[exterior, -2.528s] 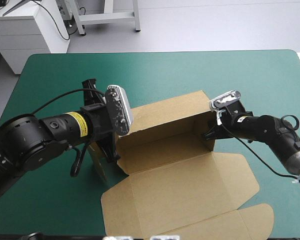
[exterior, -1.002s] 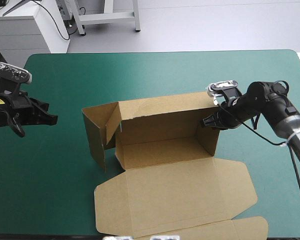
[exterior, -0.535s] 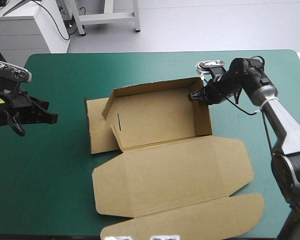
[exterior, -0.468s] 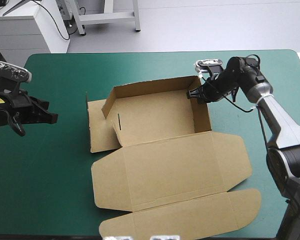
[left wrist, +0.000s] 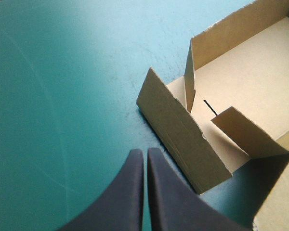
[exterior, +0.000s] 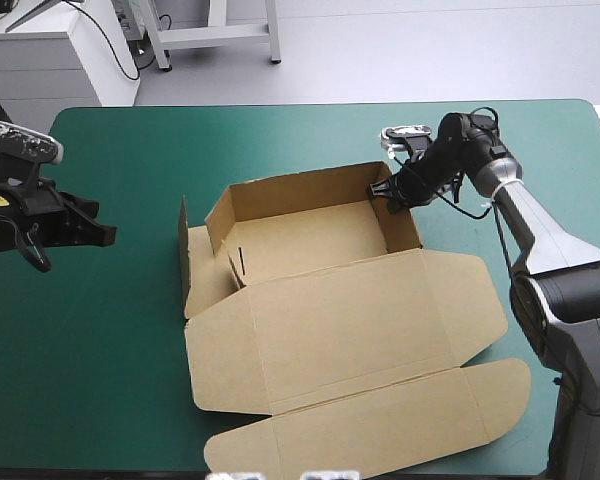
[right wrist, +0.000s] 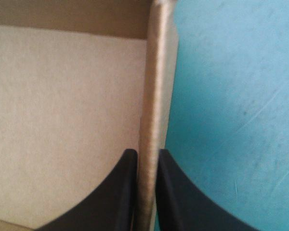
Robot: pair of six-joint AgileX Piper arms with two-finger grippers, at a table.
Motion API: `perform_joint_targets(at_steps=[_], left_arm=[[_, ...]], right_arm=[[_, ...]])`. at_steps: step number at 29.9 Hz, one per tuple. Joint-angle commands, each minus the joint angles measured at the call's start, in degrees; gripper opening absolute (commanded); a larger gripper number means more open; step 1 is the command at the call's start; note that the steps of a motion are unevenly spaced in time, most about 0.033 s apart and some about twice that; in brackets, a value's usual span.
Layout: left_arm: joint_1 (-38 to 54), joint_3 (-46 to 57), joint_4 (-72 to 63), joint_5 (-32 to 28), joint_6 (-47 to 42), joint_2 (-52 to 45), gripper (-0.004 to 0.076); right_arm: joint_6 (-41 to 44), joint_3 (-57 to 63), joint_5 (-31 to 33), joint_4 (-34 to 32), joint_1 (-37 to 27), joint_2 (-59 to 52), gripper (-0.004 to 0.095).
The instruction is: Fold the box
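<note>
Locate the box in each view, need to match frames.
High view: the box sits mid-table, tray toward the far edge, lid flat toward the near edge.
Left wrist view: the box lies ahead of and beside the shut left claw, apart from it.
Right wrist view: one wall of the box stands between the right claw fingers.
Shared landmark: the tray floor.

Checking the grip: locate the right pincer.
In the high view, the right pincer sits right of centre, slightly open around the far right corner of the box.
</note>
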Motion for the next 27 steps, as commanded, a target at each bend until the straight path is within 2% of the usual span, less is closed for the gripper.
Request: perform_joint_targets(at_steps=[1,5,8,20,27], left_arm=[[0.06,-1.48,-1.78,-3.19,0.0,-1.16,0.0006],[0.06,-1.48,-1.78,-3.19,0.0,-1.16,0.0006],[0.06,-1.48,-1.89,-3.28,0.0,-1.16,0.0006],[0.06,-1.48,-1.89,-3.53,-0.14,-1.16,0.0006],[0.06,-1.48,-1.58,-3.01,-0.58,-1.16,0.0006]], right_arm=[[-1.78,-1.52,5.19,-1.17,0.07,-1.99,0.031],[-1.78,-3.62,5.97,-0.93,0.07,-3.15,0.057],[-1.78,-4.62,5.97,-1.81,0.07,-4.62,0.0656],[0.52,-3.18,6.06,-2.87,0.07,-14.84,0.0657],[0.52,-0.38,6.06,-4.12,2.7,-16.94,0.0657]])
